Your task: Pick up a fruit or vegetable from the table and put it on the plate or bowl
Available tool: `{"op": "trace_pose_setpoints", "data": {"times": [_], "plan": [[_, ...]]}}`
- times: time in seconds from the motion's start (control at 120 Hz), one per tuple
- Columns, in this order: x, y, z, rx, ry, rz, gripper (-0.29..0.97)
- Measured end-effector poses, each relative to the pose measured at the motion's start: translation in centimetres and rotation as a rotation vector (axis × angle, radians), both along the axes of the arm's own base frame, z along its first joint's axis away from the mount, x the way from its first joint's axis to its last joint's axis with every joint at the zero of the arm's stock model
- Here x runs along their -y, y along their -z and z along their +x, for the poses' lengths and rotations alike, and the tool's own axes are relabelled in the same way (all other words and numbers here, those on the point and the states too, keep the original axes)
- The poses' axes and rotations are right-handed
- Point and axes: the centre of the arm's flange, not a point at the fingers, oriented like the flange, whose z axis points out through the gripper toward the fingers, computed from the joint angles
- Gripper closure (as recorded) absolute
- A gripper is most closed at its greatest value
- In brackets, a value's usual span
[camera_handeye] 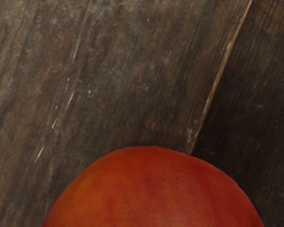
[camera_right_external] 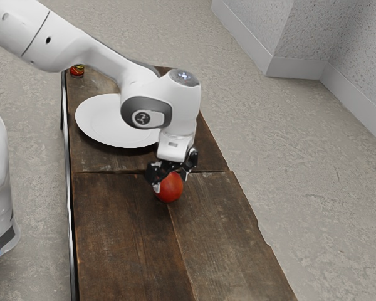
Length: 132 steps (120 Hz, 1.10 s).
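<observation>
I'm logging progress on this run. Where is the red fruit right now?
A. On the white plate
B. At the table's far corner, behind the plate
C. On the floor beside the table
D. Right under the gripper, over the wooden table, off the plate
D: the red fruit is directly beneath the gripper, over the wooden table and apart from the white plate.

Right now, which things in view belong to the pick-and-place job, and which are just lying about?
Job: tomato, plate, gripper over the tomato.
Lying about: small red thing beyond the plate, too small to identify.
</observation>
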Motion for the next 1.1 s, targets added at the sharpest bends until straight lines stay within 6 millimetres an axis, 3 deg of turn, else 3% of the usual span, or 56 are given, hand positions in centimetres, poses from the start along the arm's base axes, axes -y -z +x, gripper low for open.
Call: {"op": "trace_pose_setpoints", "data": {"times": [0.133, 0.417, 0.675, 0.783, 0.9, 1.008, 1.1], "plan": [[-0.3, 1.1, 0.5, -0.010, -0.009, -0.005, 0.02], [-0.5, 1.2, 1.0, 0.008, -0.017, 0.000, 0.26], [-1.4, 0.6, 1.1, 0.012, -0.046, -0.001, 0.28], [-1.5, -1.5, 1.1, 0.035, -0.055, -0.001, 0.31], [-3.5, -6.7, 2.1, 0.088, -0.106, -0.004, 0.30], [-8.1, -11.7, 2.9, 0.118, -0.203, 0.012, 0.30], [-13.5, -13.0, 2.5, 0.093, -0.326, 0.006, 0.29]]}}
